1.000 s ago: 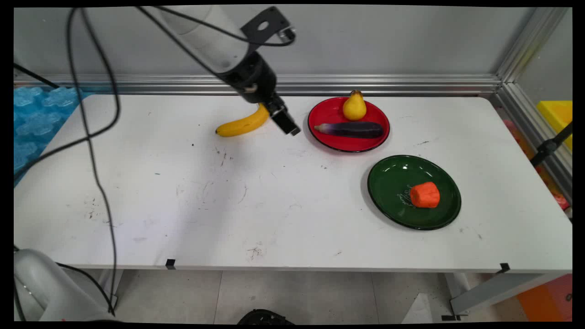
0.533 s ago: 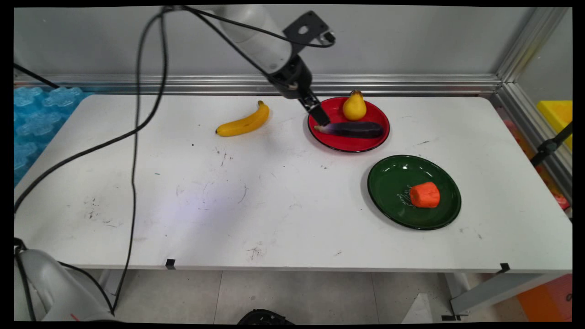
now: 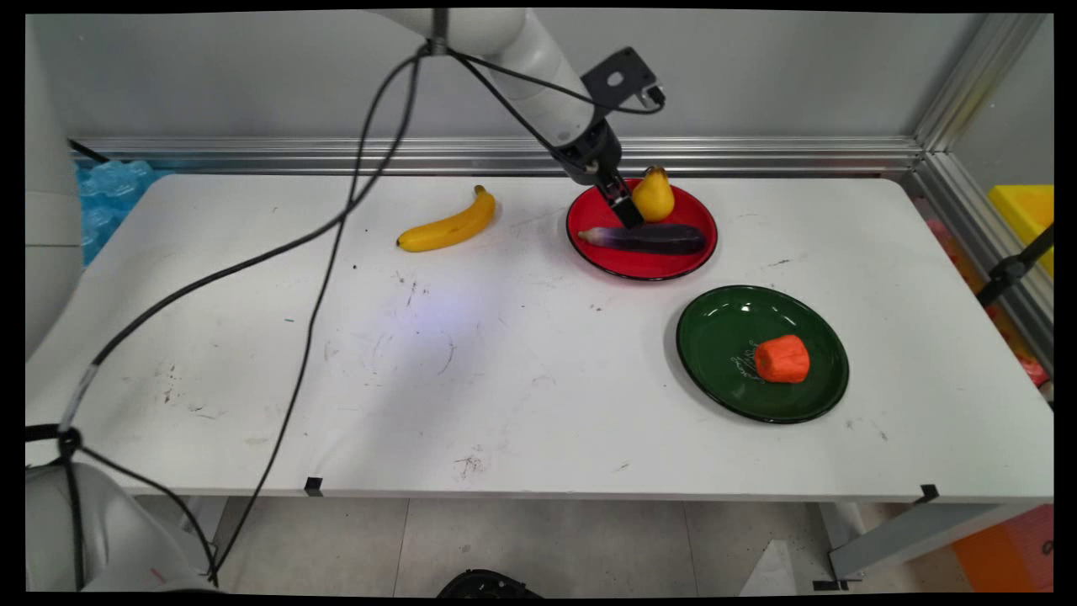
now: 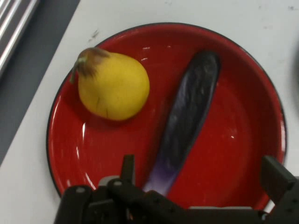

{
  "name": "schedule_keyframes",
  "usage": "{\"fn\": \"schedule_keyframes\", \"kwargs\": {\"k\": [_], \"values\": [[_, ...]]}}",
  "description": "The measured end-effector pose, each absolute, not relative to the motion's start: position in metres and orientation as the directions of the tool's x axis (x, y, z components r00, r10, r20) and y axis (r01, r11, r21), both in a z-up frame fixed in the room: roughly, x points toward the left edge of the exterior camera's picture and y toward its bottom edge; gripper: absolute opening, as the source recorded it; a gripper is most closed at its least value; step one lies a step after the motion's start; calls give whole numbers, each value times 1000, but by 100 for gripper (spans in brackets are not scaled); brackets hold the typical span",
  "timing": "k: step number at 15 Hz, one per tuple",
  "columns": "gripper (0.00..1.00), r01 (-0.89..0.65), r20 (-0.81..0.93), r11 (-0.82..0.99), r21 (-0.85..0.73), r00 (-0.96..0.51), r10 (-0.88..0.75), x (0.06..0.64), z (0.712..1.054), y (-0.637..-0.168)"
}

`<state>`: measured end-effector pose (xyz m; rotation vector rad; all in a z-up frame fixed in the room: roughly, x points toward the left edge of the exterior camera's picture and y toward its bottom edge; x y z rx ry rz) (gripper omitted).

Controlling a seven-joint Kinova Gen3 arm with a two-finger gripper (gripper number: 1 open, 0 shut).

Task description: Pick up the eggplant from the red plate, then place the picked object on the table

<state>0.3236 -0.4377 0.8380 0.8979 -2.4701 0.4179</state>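
Observation:
My gripper (image 3: 627,212) hangs over the red plate (image 3: 698,252), at its left side, between the yellow pear (image 3: 654,195) and the dark purple eggplant (image 3: 648,239). In the hand view the gripper (image 4: 202,179) is open, its two fingers (image 4: 127,167) standing wide apart. The eggplant (image 4: 187,121) lies lengthwise below them, its pale end nearest the hand. The pear (image 4: 112,86) rests to the left on the same red plate (image 4: 70,140). Nothing is held.
A banana (image 3: 450,225) lies on the white table (image 3: 471,379) left of the red plate. A green plate (image 3: 724,328) with an orange carrot chunk (image 3: 782,358) sits front right. Black cables hang from the arm across the left. An aluminium rail runs along the back.
The gripper has travelled right, from beside the banana to above the red plate's left part, ending close to the pear. The fruit and plates have not moved.

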Motion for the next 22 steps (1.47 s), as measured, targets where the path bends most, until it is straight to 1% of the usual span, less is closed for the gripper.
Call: {"fn": "schedule_keyframes", "kwargs": {"k": [8,14,15,19,22], "values": [[100,-611,505,783,-115,-715,-483,303,785,-484],[100,-601,483,792,-111,-729,-485,295,760,-500],[0,-598,480,794,-110,-731,-485,293,757,-502],[0,-583,467,806,-103,-743,-479,290,753,-507],[0,-575,459,811,-107,-752,-472,291,757,-507]]}}
